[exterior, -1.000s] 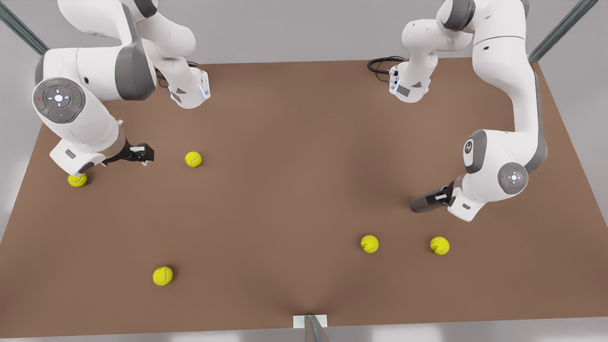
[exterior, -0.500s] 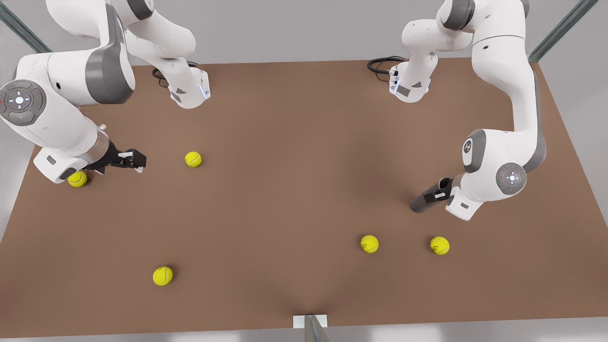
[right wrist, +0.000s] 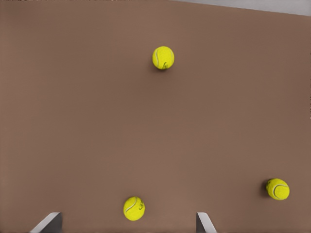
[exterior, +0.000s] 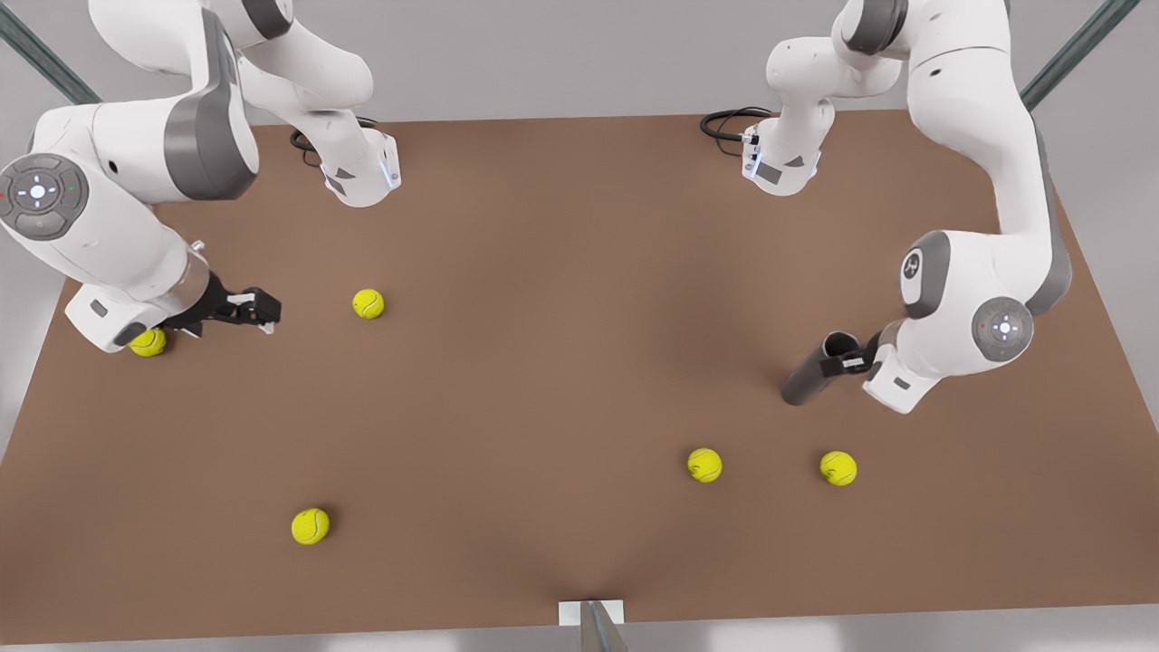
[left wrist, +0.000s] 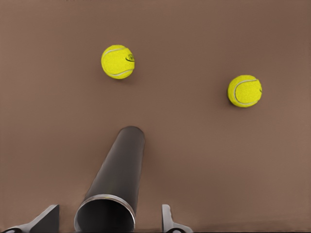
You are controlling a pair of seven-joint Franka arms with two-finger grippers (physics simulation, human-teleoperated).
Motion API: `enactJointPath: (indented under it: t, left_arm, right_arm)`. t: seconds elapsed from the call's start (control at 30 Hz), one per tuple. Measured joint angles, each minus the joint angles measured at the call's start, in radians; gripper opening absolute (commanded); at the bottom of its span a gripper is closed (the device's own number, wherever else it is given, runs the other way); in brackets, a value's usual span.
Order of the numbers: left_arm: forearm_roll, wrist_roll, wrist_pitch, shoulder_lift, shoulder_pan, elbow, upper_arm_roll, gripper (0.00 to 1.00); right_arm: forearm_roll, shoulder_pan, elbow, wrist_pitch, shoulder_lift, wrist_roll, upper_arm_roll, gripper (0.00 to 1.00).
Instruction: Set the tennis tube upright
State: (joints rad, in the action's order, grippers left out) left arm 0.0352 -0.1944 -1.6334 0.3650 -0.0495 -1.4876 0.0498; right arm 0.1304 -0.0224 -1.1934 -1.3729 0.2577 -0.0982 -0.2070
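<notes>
1. Left pincer (exterior: 847, 360) is sitting at the front view's right, its fingers (left wrist: 167, 221) spread apart on either side of the tennis tube (exterior: 812, 374), near the silvery-rimmed open end; contact cannot be told from the left wrist view.
2. Tennis tube is standing, lower end on the table (exterior: 561, 362), rimmed end up; judged fully upright.
3. Left to do, by my read: backing the pincer away.
4. Right pincer (exterior: 258, 308) is waiting at the front view's left, fingers apart, holding nothing, above the table.
5. Five yellow tennis balls are lying scattered; two (exterior: 704, 465) (exterior: 838, 468) lie near the tube's lower end.
6. No readable writing or brand anywhere.
</notes>
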Motion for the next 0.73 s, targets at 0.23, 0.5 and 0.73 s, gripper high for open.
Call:
enactJointPath:
  t: [0.23, 0.5, 0.73]
  left_arm:
    - [-0.029, 0.260, 0.139, 0.005, 0.028, 0.171, 0.006, 1.00]
    - [-0.097, 0.274, 0.153, -0.069, 0.024, 0.184, 0.032, 1.00]
    - [-0.107, 0.277, 0.153, -0.066, 0.023, 0.178, 0.032, 1.00]
  right_arm:
    - [-0.003, 0.008, 0.000, -0.002, 0.006, 0.000, 0.000, 1.00]
    - [-0.003, 0.009, 0.000, -0.003, 0.011, 0.000, -0.002, 1.00]
    - [-0.003, 0.009, 0.000, -0.003, 0.011, 0.000, -0.003, 1.00]
